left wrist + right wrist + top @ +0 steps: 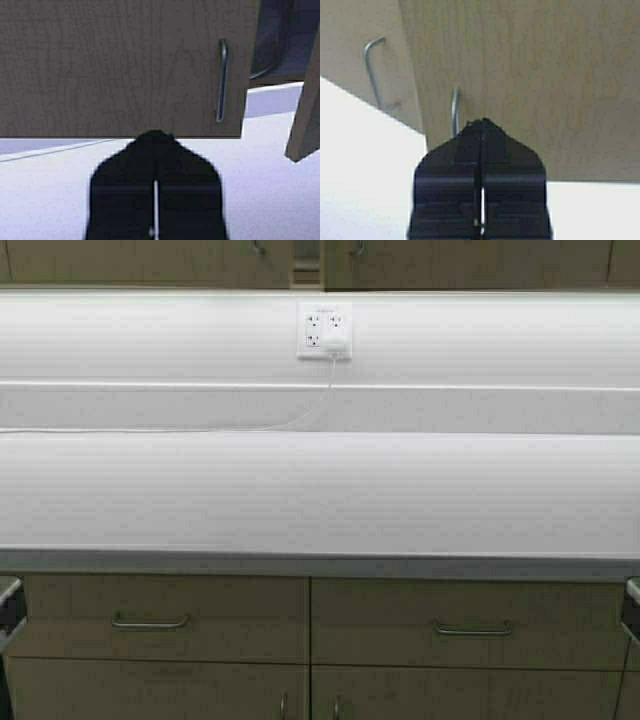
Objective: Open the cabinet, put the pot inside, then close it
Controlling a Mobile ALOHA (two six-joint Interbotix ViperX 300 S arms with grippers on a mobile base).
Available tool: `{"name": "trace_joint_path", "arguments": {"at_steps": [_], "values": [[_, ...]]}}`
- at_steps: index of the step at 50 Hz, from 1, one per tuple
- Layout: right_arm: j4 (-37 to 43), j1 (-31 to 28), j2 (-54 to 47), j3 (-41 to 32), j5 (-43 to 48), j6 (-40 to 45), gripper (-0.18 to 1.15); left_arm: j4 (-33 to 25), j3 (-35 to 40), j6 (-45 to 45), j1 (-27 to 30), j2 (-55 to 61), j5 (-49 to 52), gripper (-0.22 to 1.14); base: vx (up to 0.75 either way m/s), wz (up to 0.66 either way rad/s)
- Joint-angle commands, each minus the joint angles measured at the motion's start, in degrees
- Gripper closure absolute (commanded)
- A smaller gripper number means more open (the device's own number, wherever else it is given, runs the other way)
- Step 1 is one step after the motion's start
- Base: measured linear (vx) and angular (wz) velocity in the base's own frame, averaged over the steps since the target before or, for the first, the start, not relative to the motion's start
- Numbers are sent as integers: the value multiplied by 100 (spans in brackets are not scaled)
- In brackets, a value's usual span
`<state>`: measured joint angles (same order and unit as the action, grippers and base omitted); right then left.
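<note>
Across the high view, saw only a long white countertop (320,490), a white wall outlet (324,331) with a plugged-in cable, and tan base drawers (160,618) below. Caught just the lower edge of the tan wood-grain wall cabinet (150,265) at the top. Found no pot anywhere on the counter.

From the left wrist view, looked past the black left gripper (156,134), fingers pressed together on nothing, at the partly open left door (115,65) and its slim upright metal handle (222,80). Beyond that door's edge, glimpsed a dark grey rounded shape on the shelf, probably the large dark grey metal stockpot (277,50), though could not tell for certain. Saw the right door (305,100) swung partly out.

From the right wrist view, found the black right gripper (481,121) likewise closed and empty, tips at the right door's face, just beside its upright handle (454,112). Judged the right arm nearer, with the door lying straight ahead of its fingertips, ready for pushing shut
</note>
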<state>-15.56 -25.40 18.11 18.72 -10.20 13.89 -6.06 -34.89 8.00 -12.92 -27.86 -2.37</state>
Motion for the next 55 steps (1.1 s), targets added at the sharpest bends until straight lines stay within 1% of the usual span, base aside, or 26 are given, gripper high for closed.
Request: {"name": "trace_joint_path", "arguments": {"at_steps": [1,7,14,26,55], "values": [[26,-44,809,738,-114,18,90,9,352,-9,-18,264,-97,88,3,4],[26,-53,1292,1336,-114,18,90,-18,545,-35,-62,571,-105,88,2,2],[26,-53,1714,1749,-123,18,90,-26,413,-123,-167,580,-123,88,2,0],[26,-53,1925,1854,-123,18,90,-18,44,-158,-193,378,-299,88,1,0],[26,-44,1775,1986,-114,18,90,-18,-123,-158,-202,132,-255,88,0,0]]}}
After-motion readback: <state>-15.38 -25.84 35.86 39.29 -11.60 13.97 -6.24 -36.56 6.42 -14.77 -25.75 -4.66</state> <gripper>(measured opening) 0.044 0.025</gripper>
